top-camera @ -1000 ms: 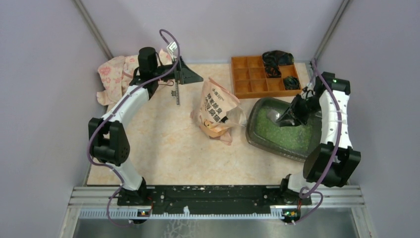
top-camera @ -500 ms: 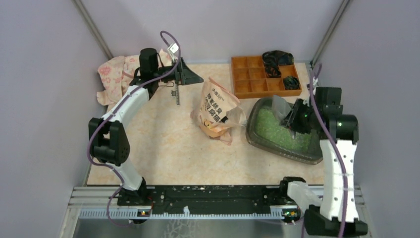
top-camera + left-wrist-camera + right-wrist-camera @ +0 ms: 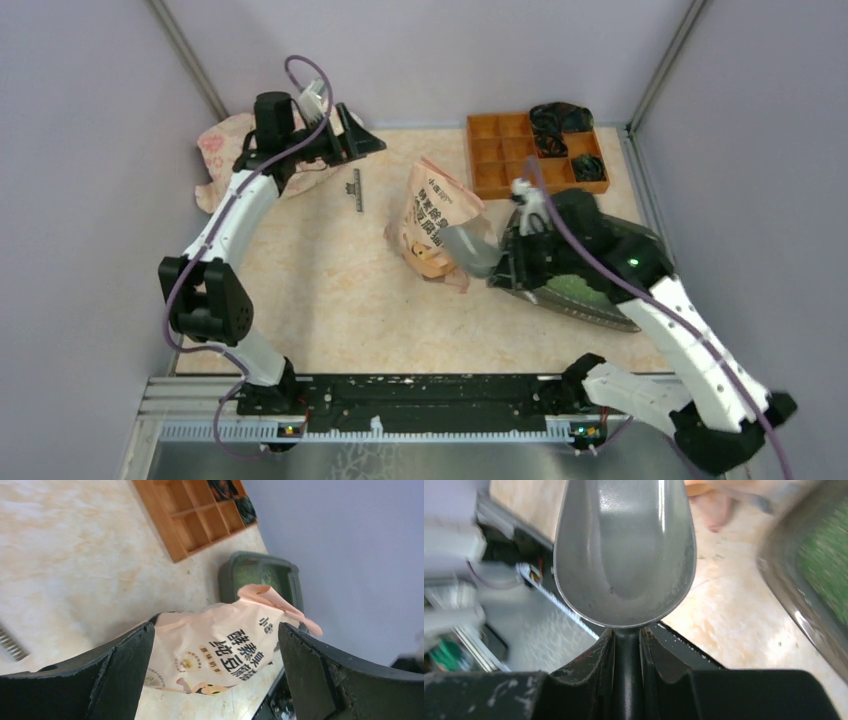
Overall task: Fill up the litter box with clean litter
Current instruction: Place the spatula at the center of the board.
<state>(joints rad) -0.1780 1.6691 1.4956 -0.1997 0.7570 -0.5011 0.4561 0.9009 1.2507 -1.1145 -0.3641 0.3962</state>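
Note:
The litter box lies at the right, largely covered by my right arm; a strip of clean litter shows in it. My right gripper is shut on the handle of a grey scoop, whose bowl points left, next to the pink printed bag. In the right wrist view the scoop is empty, with the litter box and green litter at the right edge. My left gripper hangs open at the back left, holding nothing. Its camera sees the bag and the litter box beyond.
An orange compartment tray with black items stands at the back right. A pink floral cloth lies at the back left. A small grey strip lies on the table under the left gripper. Purple walls close in three sides.
My right arm has swung left from over the litter box, carrying the scoop to beside the bag. My left arm has drawn back a little to the left.

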